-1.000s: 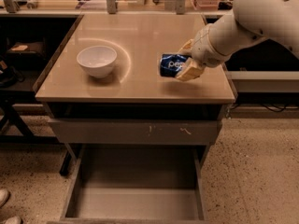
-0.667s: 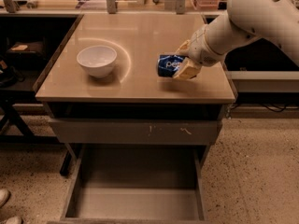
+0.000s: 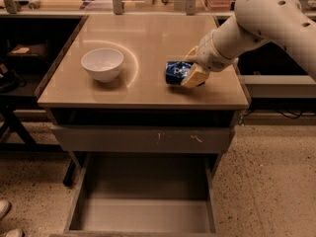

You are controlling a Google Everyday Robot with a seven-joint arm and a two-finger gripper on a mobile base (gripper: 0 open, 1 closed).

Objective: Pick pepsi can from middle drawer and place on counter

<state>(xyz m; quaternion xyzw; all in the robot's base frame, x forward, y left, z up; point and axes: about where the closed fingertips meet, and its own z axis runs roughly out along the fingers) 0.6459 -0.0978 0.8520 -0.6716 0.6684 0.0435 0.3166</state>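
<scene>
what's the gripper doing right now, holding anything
Gripper: closed on the pepsi can, which lies on its side over the right part of the counter.

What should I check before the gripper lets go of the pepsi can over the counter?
1. The gripper is shut on the pepsi can: ok.
2. Can is over the counter, inside its rim: ok.
3. Can is apart from the white bowl: ok.
4. Can rests on the counter surface: cannot tell.
5. Can is upright: not ok, it lies sideways and might roll.
6. The middle drawer holds nothing more: ok.
</scene>
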